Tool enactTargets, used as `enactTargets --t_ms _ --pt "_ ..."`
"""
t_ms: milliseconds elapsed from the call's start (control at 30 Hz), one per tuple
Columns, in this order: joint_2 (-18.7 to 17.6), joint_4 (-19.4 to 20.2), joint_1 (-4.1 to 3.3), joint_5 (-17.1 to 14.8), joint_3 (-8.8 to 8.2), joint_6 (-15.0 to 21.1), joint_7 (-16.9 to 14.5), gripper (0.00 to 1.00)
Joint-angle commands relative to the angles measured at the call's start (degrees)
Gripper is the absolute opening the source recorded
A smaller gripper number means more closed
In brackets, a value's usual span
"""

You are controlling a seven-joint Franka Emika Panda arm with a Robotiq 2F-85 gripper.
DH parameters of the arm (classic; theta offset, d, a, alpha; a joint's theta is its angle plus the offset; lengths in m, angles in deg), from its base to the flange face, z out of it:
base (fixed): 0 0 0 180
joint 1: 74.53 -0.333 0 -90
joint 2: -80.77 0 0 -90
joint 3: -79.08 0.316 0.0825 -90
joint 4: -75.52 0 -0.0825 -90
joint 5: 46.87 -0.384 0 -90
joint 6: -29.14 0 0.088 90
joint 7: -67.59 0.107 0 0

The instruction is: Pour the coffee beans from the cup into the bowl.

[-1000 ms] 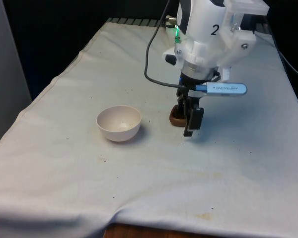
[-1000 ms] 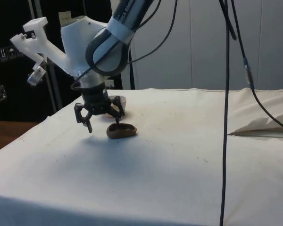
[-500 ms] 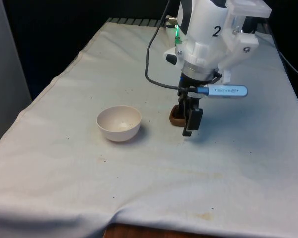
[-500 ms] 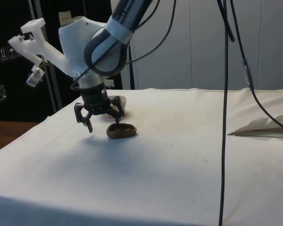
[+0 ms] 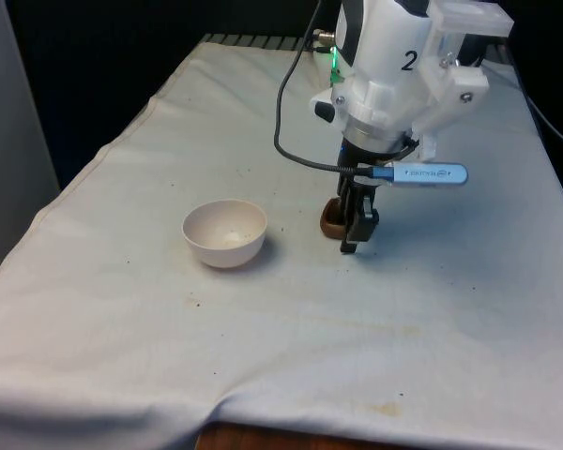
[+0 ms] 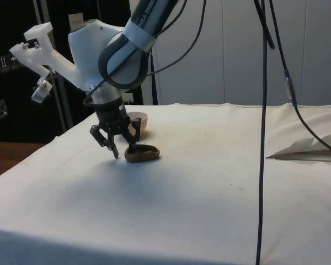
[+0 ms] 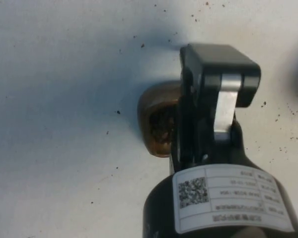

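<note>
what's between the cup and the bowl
Nothing visible. Bare cloth lies between the cup and the bowl; the gripper is at the cup's rim, on the side away from the bowl.

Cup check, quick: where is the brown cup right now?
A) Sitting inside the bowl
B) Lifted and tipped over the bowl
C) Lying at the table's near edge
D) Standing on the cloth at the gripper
D. The brown cup stands on the white cloth with the gripper down at its rim, well apart from the bowl.
</note>
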Motion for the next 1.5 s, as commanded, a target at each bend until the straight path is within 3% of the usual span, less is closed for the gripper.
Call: enactTargets --t_ms 0,33,67,133,267,300,867,1100,1467 --pt "0.06 0.0 -0.34 0.11 -0.23 0.0 0.69 0.45" --pt "0.0 0.0 0.0 0.0 0.0 0.0 0.06 0.4" --pt "0.06 0.0 -0.34 0.11 -0.23 -0.06 0.74 0.4" --pt "0.11 0.0 -0.34 0.11 -0.23 -0.06 0.74 0.23" --pt "0.17 0.0 -0.06 0.0 0.0 -0.46 0.17 0.03" --pt "0.4 -0.06 -0.34 0.06 -0.17 -0.63 0.8 0.0" --pt "3.95 -1.03 -0.11 0.0 0.17 -5.73 0.23 0.0" --pt "5.1 -4.01 0.0 -0.4 0.4 -9.91 0.11 0.0" --pt "5.04 -7.91 0.17 0.0 0.11 -13.01 0.11 0.0"
